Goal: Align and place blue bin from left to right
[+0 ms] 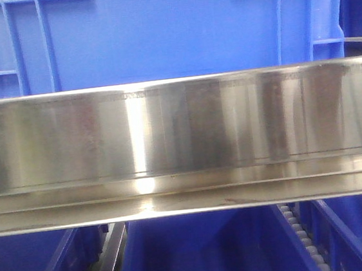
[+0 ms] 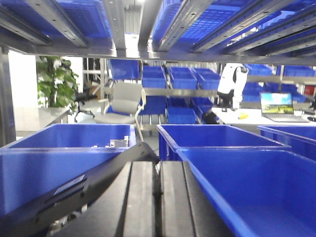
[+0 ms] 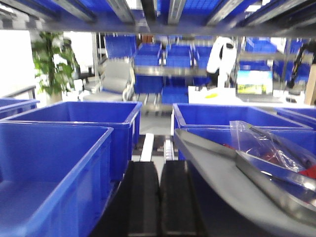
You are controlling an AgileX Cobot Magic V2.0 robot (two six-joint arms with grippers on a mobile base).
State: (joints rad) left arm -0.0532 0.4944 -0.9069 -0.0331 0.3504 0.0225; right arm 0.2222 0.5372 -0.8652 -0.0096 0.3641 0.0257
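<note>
The blue bin [image 1: 157, 34], tall with flat walls and ribbed upper corners, fills the top of the front view behind a steel shelf rail [image 1: 182, 142]. No gripper shows in that view. In the left wrist view my left gripper [image 2: 159, 170] is shut on nothing, low in the gap between two open blue bins, one to its left [image 2: 59, 163] and one to its right [image 2: 256, 197]. My right gripper [image 3: 160, 168] is likewise shut on nothing, beside a blue bin [image 3: 44, 173] on its left. I cannot tell which wrist-view bin matches the one in front.
A black arm link [image 2: 84, 190] slants across the left gripper's left side. A grey slanted tray edge [image 3: 222, 173] and a clear plastic bag [image 3: 266, 145] lie right of the right gripper. More blue bins [image 1: 199, 250] and a roller track [image 1: 301, 233] sit below the rail. Shelf rails [image 2: 118, 29] run overhead.
</note>
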